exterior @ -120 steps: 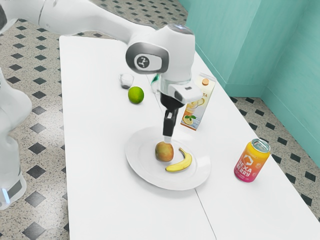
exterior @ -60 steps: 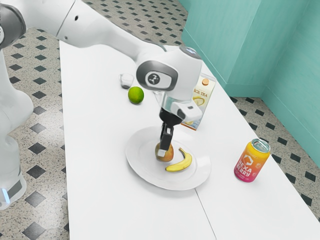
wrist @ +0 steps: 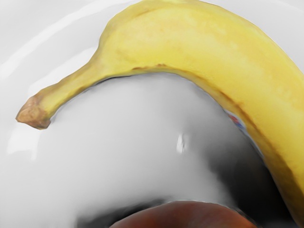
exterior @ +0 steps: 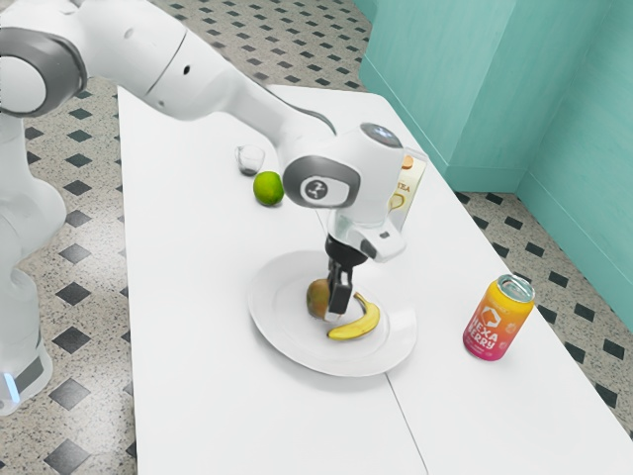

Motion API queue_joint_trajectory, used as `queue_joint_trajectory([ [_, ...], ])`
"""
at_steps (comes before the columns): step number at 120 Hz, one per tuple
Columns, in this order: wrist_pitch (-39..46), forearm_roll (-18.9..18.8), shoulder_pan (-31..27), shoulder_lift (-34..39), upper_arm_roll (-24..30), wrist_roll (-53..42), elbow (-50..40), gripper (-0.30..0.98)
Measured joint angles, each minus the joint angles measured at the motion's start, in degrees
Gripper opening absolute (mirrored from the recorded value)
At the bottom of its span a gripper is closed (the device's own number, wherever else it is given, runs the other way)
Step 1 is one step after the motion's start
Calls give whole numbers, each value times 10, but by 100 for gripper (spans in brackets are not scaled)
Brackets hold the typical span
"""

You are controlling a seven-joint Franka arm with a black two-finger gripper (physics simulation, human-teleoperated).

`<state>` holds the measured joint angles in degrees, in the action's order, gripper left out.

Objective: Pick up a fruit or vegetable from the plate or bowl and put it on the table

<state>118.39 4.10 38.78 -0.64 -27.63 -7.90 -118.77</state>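
Observation:
My gripper (exterior: 336,305) is low over the white plate (exterior: 277,329) in the exterior view, its tip overlapping the right side of a reddish-green round fruit (exterior: 317,298), near the banana. Whether it is open or shut cannot be told. The yellow banana (exterior: 362,326) lies curved on the plate, on the exterior view's right of the round fruit. From the wrist camera, the banana (wrist: 190,42) arches across the plate (wrist: 123,137), and the top of the reddish fruit (wrist: 185,217) shows at the lower edge, close under my hand. Part of the round fruit is hidden behind the gripper.
On the white table (exterior: 198,376) a green lime (exterior: 268,188) and a small glass (exterior: 251,160) stand beyond the plate. An iced tea carton (exterior: 406,193) is partly behind my hand. A yellow-pink can (exterior: 498,319) stands toward the exterior view's right.
My hand has come down toward the plate and, most recently, shifted to the exterior view's right, from in front of the round fruit to its side nearer the banana. Both fruits lie where they were.

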Motion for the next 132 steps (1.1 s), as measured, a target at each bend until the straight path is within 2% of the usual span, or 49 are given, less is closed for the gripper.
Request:
queue_joint_trajectory([
  [11, -48, -2, 18, -3, -21, -4, 37, 36],
  [27, -148, -5, 11, -8, -23, -8, 128, 31],
  [41, -196, -9, 16, -5, -20, -3, 173, 33],
  [53, -221, -17, 48, -8, -19, 7, 206, 38],
  [65, -237, -25, 124, -20, -17, 14, 233, 38],
  [81, -238, -30, 311, -50, 20, 22, 263, 37],
  [86, -208, -42, 344, -60, 24, 26, 263, 36],
  [91, -164, -63, 325, -76, 26, 30, 260, 36],
  [102, -45, -112, 215, -110, 35, 38, 250, 36],
  [109, 2, -131, 160, -119, 82, 43, 251, 36],
  [121, -55, -150, 77, -130, 222, 50, 306, 36],
  [132, -99, -162, 35, -147, 262, 56, 321, 37],
])
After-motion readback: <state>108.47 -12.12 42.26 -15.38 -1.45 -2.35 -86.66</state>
